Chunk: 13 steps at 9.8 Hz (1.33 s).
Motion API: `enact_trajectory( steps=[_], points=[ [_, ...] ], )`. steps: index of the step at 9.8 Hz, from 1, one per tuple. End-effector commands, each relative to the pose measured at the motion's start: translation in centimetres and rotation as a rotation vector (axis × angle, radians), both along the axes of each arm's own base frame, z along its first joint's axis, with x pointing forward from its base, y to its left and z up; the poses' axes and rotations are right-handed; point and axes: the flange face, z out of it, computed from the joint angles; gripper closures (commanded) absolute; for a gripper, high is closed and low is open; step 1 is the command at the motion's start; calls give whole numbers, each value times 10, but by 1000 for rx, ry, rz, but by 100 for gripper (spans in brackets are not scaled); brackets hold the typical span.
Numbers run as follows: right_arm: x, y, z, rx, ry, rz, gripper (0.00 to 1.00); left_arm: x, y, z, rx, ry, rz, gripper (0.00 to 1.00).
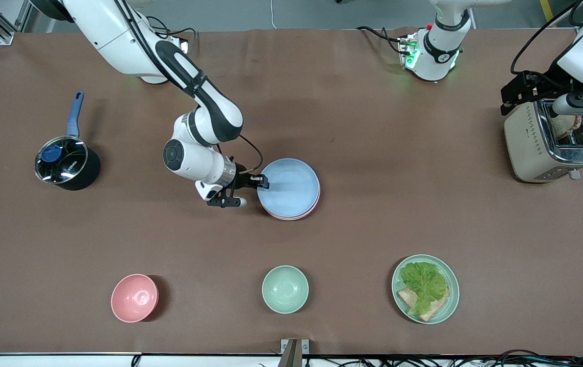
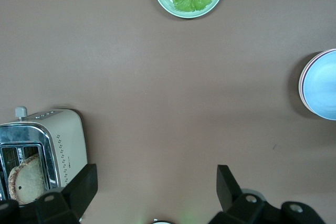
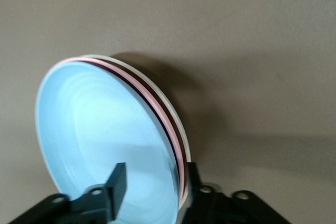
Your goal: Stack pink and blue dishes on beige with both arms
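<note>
The light blue plate [image 1: 291,186] lies on top of the pale pink plate [image 1: 291,216], mid-table. In the right wrist view the blue plate [image 3: 100,129], the pink rim [image 3: 167,124] and a cream-beige rim [image 3: 157,95] under both show as one stack. My right gripper [image 1: 262,182] [image 3: 156,174] is open at the stack's edge toward the right arm's end. One finger is over the blue plate, the other outside the rims, a gap between. My left gripper [image 1: 518,94] [image 2: 155,174] waits open and empty, high over the table beside the toaster.
A toaster [image 1: 551,142] with bread stands at the left arm's end; a black pot [image 1: 67,163] at the right arm's end. Nearer the camera sit a deep pink bowl [image 1: 134,298], a mint bowl [image 1: 285,289] and a mint plate [image 1: 449,300] with lettuce and bread.
</note>
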Motion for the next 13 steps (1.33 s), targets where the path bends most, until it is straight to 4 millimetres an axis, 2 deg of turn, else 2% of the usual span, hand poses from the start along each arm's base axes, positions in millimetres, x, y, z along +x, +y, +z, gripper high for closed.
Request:
enact_trajectory(
  steps=[1,2,4,6,8,10,11,12,13],
  points=[
    [14,-10,30,22,-37,-35,0,3,6,-16,23,20,-5,0],
    [18,-13,58,29,-68,-57,0,5,7,-16,36,16,-4,0],
    [35,-46,93,30,-77,-106,0,5,6,-15,36,15,-9,0],
    [44,-87,144,-25,-139,-93,0,4,7,-19,36,30,-9,0],
    [47,-163,197,-212,-157,-33,0,5,6,-20,36,32,-9,0],
    [41,-232,246,-431,-172,13,0,7,6,-20,35,32,-9,0],
    [41,-262,278,-510,-203,6,0,8,7,-21,35,33,-9,0],
    [46,-302,320,-542,-192,-50,0,8,8,-18,34,27,-7,0],
    [46,-328,358,-552,-162,-90,0,10,9,-10,30,11,14,0]
  ],
)
